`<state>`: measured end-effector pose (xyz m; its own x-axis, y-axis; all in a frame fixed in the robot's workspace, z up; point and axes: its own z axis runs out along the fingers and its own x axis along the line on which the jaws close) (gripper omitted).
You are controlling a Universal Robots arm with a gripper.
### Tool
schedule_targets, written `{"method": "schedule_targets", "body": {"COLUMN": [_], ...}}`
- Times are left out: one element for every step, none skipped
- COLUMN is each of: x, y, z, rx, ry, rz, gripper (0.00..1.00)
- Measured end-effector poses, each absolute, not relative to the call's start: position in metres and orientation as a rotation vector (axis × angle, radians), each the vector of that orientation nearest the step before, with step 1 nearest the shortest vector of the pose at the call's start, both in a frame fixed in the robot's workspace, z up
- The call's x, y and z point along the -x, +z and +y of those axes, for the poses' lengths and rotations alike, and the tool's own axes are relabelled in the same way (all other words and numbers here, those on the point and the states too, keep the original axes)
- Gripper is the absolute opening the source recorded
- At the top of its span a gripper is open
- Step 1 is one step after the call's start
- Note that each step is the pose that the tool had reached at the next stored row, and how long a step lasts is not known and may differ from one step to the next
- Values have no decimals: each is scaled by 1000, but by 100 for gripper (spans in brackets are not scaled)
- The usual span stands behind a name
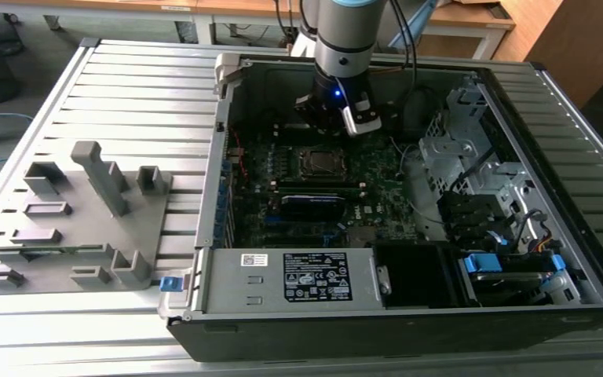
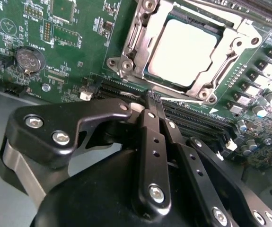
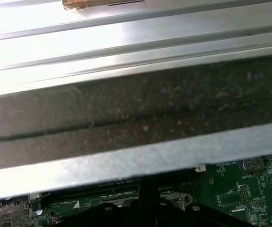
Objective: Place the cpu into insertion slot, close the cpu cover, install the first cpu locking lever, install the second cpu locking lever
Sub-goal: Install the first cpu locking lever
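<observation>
Second wrist view shows cpu point(image 2: 183, 49) under closed cover point(image 2: 138, 29); the clenched, empty claw point(image 2: 152, 100) nearby seems at the locking stage, needing precise aim.

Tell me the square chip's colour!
Flat square metal chip: silver-grey, best in second wrist view.

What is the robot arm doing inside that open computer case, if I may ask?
The arm's hand hangs inside the open computer case, close above the motherboard and next to the processor socket area. The cpu is already seated there, and the cpu cover lies flat over it, with the chip showing through its window. The hand is shut and nothing shows in its grip. I cannot tell from these views whether the locking levers are latched.
</observation>
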<state>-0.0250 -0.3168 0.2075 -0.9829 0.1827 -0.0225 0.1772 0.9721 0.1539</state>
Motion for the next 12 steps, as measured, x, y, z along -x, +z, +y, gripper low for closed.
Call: {"method": "schedule_targets", "body": {"x": [25,25,25,25,25,25,25,25,25,25,26,26], "y": [208,208,208,208,208,208,208,208,207,207,207,207], "z": [-317,-316,-316,-316,-315,-315,-314,-314,-313,-313,-312,-312], "rx": [-281,-282,-282,-282,-282,-282,-281,-281,-281,-281,-281,-281], "ry": [235,235,235,236,236,236,236,237,238,238,238,238], "rz": [3083,3083,3082,3082,3081,3081,3080,3079,3079,3078,3077,3077], "gripper": [10,10,10,10,10,10,10,10,10,10,10,10]}}
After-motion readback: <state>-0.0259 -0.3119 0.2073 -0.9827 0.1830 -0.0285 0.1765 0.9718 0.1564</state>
